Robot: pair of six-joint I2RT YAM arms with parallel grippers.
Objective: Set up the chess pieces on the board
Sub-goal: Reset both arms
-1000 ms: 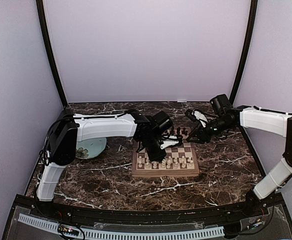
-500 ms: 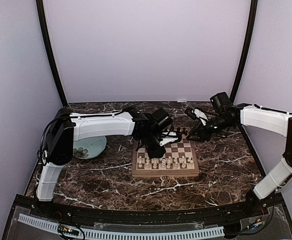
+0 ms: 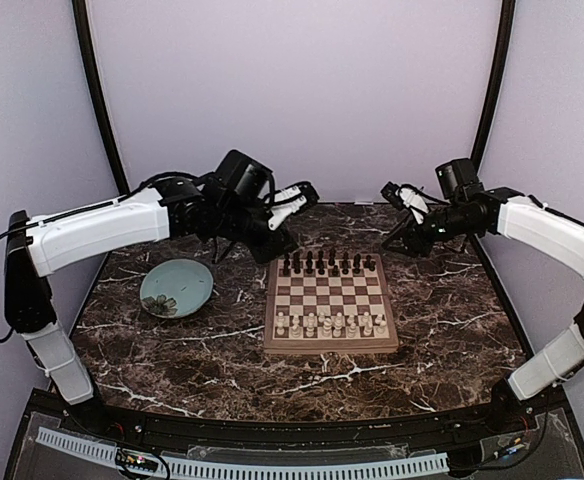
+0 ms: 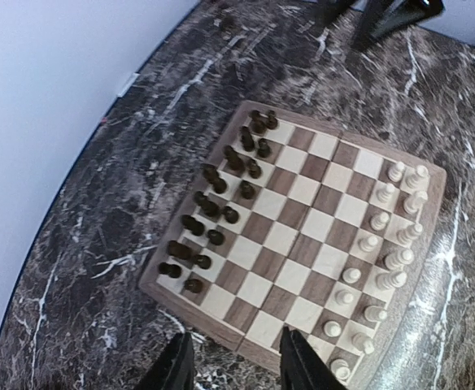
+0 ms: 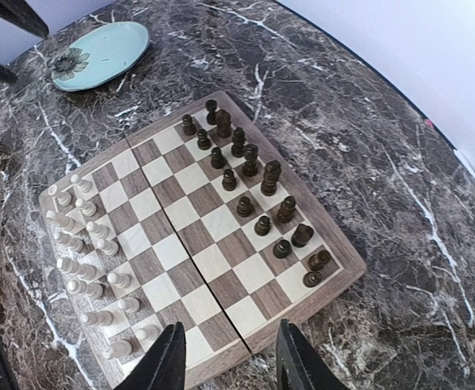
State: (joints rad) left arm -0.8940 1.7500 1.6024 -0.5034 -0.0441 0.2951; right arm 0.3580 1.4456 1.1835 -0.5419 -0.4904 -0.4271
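Claws first: the left claw [image 4: 237, 361] hangs with its two dark fingers spread and nothing between them, high above the far-left corner of the board. The right claw [image 5: 231, 357] is likewise spread and empty, raised over the far-right side. Neither touches anything.

Below and between them lies the square wooden chessboard with tan and brown checkered squares [image 3: 330, 347], flat on the dark veined marble worktop [image 3: 432, 320]. The dark brown-black turned chess pieces [image 3: 327, 264] stand in two ranks along its far edge, and the cream-white turned chess pieces [image 3: 332, 323] stand in two ranks along its near edge. All appear upright, with the four middle ranks bare. They are too small to tell which figure stands on which square. Well to the left of the board rests a round pale-teal plate [image 3: 194, 280]; I can make out no loose piece on the worktop.

Judging by this, the setting-up looks at or very near its end — both sides seem fully ranked, and the arms are clear of the board. The next move calls mainly for a check: a few dark pieces look slightly off-centre on their squares in the right wrist view. Any correction would need a narrow, careful pinch from above — neighbours stand close and would tip easily.
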